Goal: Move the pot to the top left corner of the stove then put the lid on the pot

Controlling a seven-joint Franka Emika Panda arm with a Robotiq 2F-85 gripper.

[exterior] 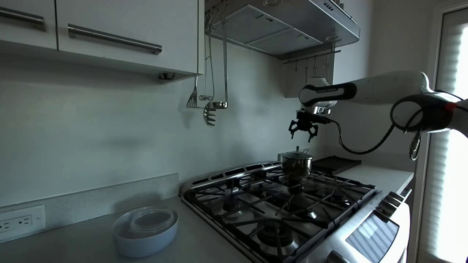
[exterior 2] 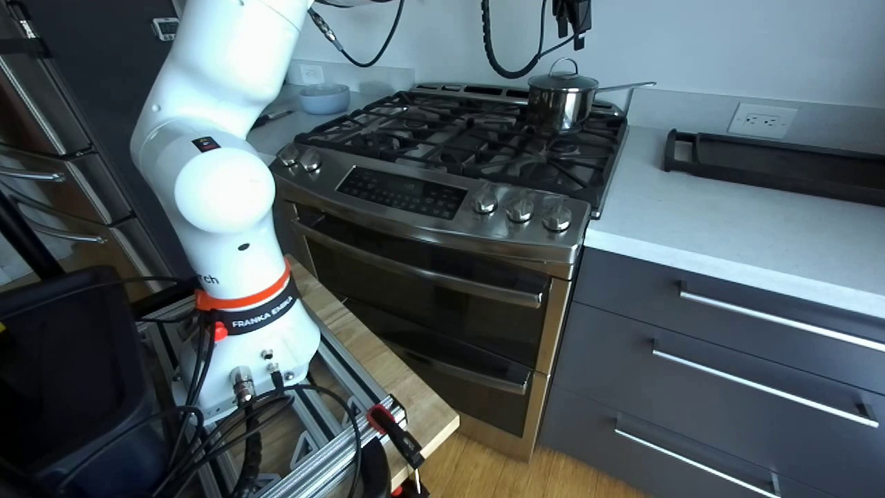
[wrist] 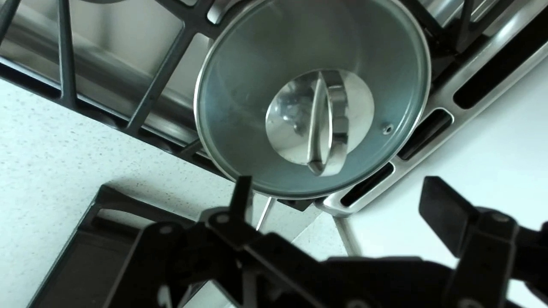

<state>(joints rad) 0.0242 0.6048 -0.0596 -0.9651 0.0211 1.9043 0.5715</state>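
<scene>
The shiny steel pot (exterior: 297, 168) stands upright at a back burner of the stove (exterior 2: 415, 232), at the far right end in an exterior view (exterior 2: 559, 112). Its long thin handle points right toward the wall there. The lid (exterior 2: 561, 82) lies on the pot; it is glass with a steel rim and an arched steel handle (wrist: 336, 128). My gripper (exterior: 301, 138) hangs above the lid, apart from it, with fingers spread and nothing between them. In the wrist view the gripper (wrist: 338, 182) is wide open, and the lid hides most of the pot.
A black griddle tray (exterior 2: 781, 166) lies on the counter beside the stove, close to the pot. A pale bowl with clear containers (exterior: 144, 237) stands at the stove's opposite side. Utensils (exterior: 219, 106) hang from the range hood (exterior: 310, 22). Raised black grates cover the stove.
</scene>
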